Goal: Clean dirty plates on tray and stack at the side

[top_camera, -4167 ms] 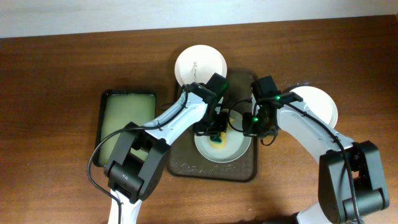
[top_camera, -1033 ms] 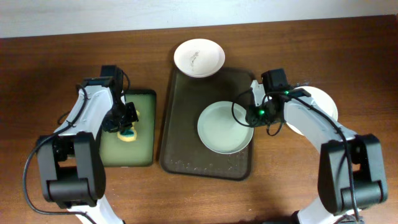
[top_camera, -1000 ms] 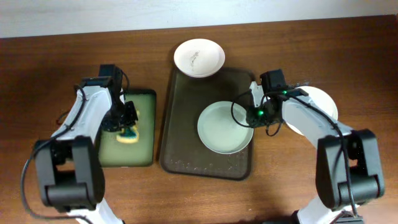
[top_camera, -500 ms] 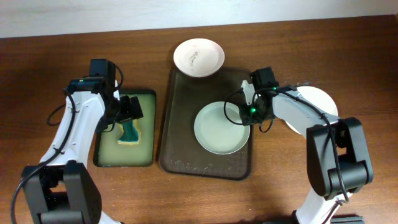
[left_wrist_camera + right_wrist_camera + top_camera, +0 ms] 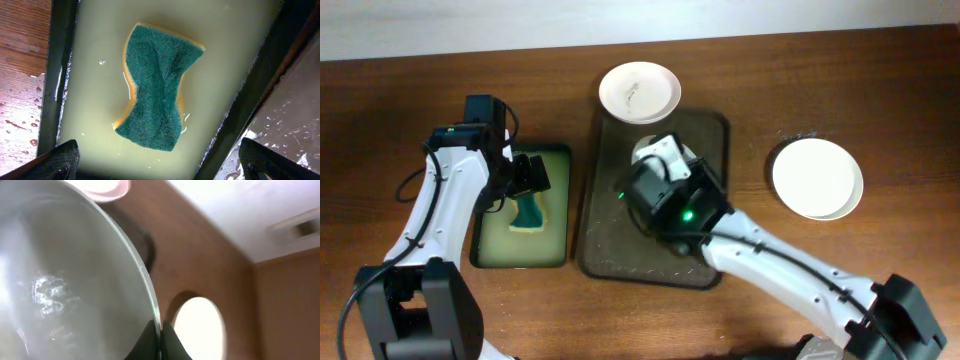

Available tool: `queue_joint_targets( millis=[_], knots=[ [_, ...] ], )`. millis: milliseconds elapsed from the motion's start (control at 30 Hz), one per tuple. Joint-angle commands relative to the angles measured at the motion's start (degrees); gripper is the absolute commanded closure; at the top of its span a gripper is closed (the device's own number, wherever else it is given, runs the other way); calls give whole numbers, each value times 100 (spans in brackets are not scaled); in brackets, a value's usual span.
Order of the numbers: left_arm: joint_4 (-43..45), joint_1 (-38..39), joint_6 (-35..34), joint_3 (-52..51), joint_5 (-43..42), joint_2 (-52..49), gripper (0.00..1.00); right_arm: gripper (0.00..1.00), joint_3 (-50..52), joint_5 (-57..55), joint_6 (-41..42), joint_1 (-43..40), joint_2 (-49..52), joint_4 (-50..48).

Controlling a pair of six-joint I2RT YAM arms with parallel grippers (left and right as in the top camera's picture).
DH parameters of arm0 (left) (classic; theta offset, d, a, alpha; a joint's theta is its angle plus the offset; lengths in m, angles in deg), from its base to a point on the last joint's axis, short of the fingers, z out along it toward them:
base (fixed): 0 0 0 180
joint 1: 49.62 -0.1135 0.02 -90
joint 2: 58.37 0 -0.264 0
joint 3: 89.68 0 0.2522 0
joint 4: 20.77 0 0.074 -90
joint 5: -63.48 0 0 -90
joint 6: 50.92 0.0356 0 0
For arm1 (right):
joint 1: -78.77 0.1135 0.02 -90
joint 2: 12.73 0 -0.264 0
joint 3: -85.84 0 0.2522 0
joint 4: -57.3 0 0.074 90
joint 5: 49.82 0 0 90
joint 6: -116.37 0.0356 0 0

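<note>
In the right wrist view my right gripper (image 5: 160, 331) is shut on the rim of a white plate (image 5: 65, 280), which is lifted and tilted and shows wet streaks. From overhead the raised right arm (image 5: 680, 205) covers that plate and the middle of the dark brown tray (image 5: 605, 235). A smeared plate (image 5: 640, 92) rests at the tray's far edge. Another white plate (image 5: 817, 178) lies on the table to the right, also seen as plate (image 5: 200, 325). My left gripper (image 5: 525, 185) hangs open above the teal sponge (image 5: 159, 100), holding nothing.
The sponge (image 5: 527, 212) lies in yellowish liquid inside a small black-rimmed tray (image 5: 490, 245) left of the brown tray. Water drops dot the wood beside that small tray's rim (image 5: 60, 75). Bare brown table runs along the front and the far right.
The left gripper let go of the sponge, opened and rose a little. The right gripper shut on the plate's rim and lifted it off the tray, the arm swinging left and up.
</note>
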Motion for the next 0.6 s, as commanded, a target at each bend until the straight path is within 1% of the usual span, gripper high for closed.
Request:
queue_joint_targets(
  millis=[0,67,100,567],
  knots=[
    [-7,-9,22,-11,-59,66,0,96,-168,-1360,48,728,-170,-20],
    [-7,-9,22,-11,-61,66,0,96,-168,-1821,46,1069,-170,-22],
    [-7,-9,22,-11,-59,66,0,96,-168,-1829,46,1110,-170,-17],
    [-7,-9,22,-11,-59,66,0,96,-173,-1698,11,1071,-175,-24]
  ],
)
